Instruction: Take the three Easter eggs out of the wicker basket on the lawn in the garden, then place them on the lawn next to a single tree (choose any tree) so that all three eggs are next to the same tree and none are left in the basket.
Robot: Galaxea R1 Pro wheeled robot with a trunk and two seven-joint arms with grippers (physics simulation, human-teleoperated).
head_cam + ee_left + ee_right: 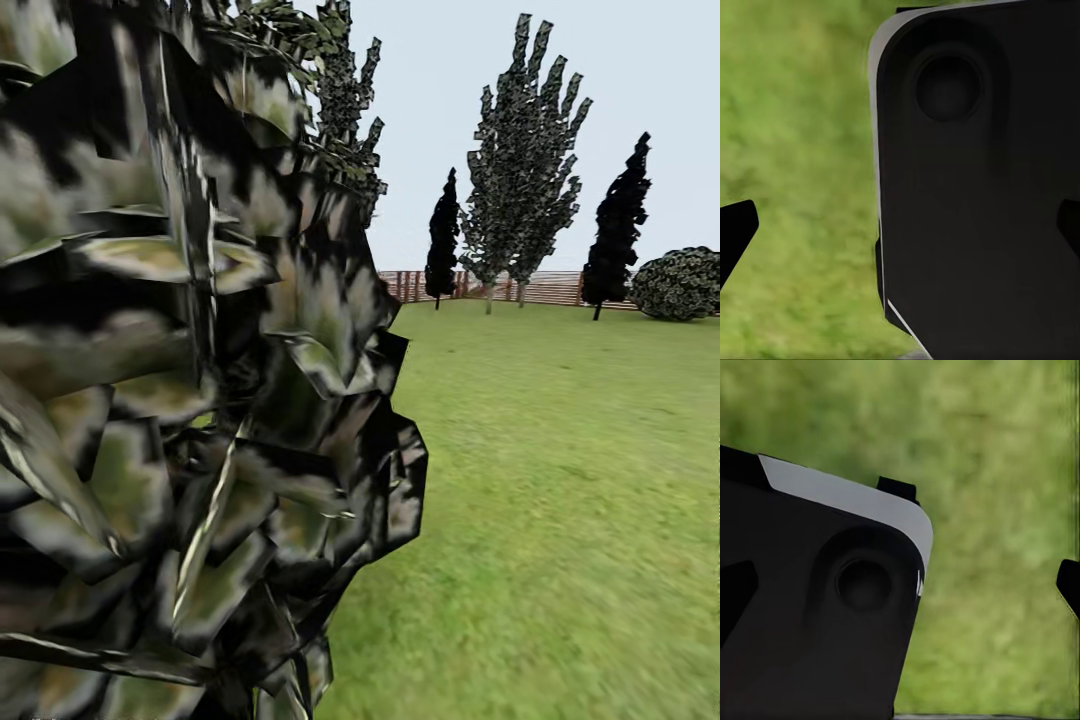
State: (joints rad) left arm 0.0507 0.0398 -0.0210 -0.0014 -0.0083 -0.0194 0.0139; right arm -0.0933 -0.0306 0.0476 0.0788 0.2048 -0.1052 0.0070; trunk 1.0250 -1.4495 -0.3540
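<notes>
The left gripper point(900, 229) shows its two dark fingertips at opposite edges of the left wrist view, so we read the jaws as spread wide with nothing between them. The right gripper point(904, 589) shows the same wide, empty stance in the right wrist view. Both cameras look down past a dark panel of the robot's base point(975, 195) onto blurred lawn point(560, 480).

In the head view, a mass of large dark leaves point(180, 380) stands very close on the left side. Beyond it the lawn runs to a slatted fence point(540, 288), with dark conifers point(616, 230), a paler tall tree point(522, 150) and a round shrub point(680, 285) along it.

We cannot locate the eggs or the wicker basket from here. We judge the step in hand to be travel and search. To do it well, we should steer clear of the foliage, turn toward open grass, and keep both arms tucked until the basket is found.
</notes>
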